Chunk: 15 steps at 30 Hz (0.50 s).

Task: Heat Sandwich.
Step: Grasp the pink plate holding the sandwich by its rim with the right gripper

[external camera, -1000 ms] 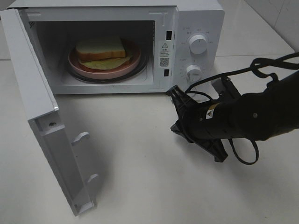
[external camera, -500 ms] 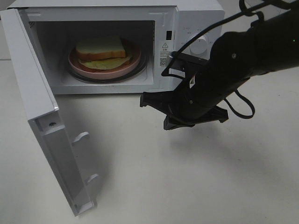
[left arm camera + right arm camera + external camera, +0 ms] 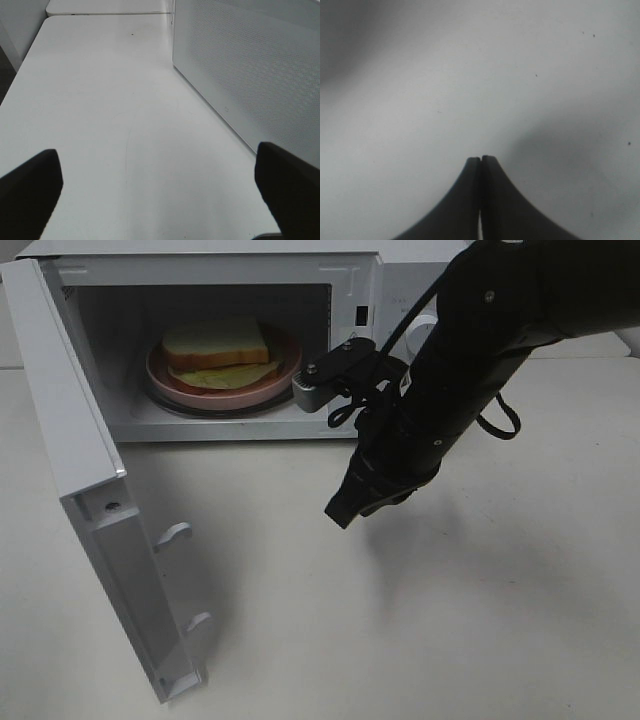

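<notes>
The sandwich (image 3: 215,345) sits on its pink plate (image 3: 290,375) inside the microwave (image 3: 345,300) at the counter's (image 3: 300,620) back edge, with the door (image 3: 75,440) standing wide. The right gripper (image 3: 340,512) hangs over mid-counter, pinched together on nothing. The left gripper (image 3: 155,152) gapes wide and empty beside a white perforated panel (image 3: 260,75).

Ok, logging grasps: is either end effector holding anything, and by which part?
Nothing held: right end effector shut and empty, left end effector open, empty.
</notes>
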{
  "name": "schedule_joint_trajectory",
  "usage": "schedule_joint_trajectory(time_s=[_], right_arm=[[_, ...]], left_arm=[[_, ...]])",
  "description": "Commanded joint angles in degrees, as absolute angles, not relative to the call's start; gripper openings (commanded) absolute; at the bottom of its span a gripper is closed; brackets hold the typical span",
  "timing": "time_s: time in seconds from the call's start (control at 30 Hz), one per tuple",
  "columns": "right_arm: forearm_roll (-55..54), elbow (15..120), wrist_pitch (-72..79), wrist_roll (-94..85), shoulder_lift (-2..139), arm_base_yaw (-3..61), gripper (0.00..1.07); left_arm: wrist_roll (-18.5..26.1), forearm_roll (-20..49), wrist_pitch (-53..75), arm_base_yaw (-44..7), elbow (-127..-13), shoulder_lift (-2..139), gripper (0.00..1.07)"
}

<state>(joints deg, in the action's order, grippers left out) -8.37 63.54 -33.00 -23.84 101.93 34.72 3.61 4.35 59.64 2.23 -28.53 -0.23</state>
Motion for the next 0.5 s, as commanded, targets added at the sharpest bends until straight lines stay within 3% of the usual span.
schedule_joint_trajectory(time_s=[0.03,0.33,0.5], right_arm=[[-7.73,64.11,-33.80,-36.44,101.47,34.66,0.02],[1.20,64.11,-33.17,-57.01,101.47,34.66,0.09],[5.56,64.11,-31.34,-61.19,101.47,34.66,0.21]], left_arm=[[3.50,4.35,59.53,2.18,-28.36,-1.66,1.01],[3.50,4.35,59.53,2.18,-28.36,-1.66,1.01],[3.50,4.35,59.53,2.18,-28.36,-1.66,1.01]])
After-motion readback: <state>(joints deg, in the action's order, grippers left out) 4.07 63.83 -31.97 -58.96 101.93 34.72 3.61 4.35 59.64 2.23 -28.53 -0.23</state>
